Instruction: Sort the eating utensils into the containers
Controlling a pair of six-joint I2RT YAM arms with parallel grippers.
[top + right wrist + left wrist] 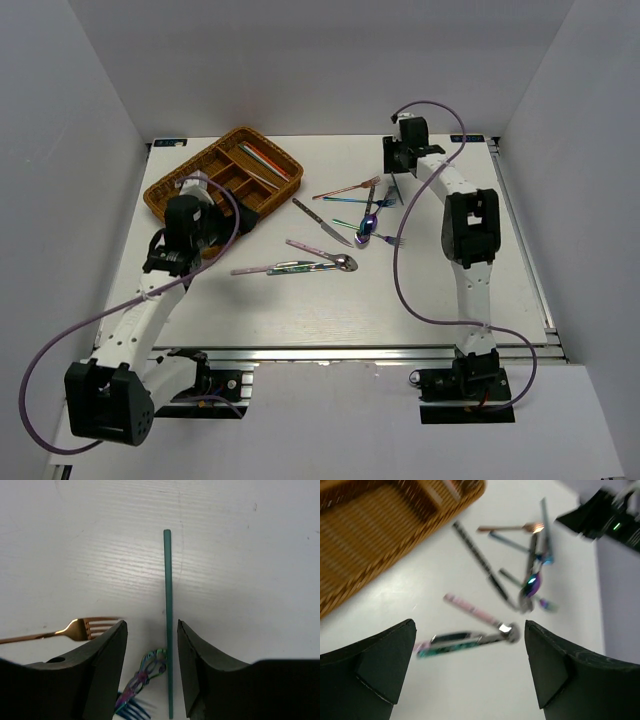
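Right hand, jaws partly open, straddles the green chopstick lying on the surface. Advisable: centre it, descend fully, then close. The left hand hangs wide open near the wicker tray.

Wicker tray is brown woven stuff, rough and ribbed, no real shine. Bench is white and matt with a fine grain running across it. The teal chopstick looks smooth and satin, hardly any glare. Rose-gold fork is polished metal, properly glossy. The rainbow utensil next to it has that oil-slick iridescent finish. Silver spoon is mirror-bright. Jaws on the right gripper look like matt black plastic.
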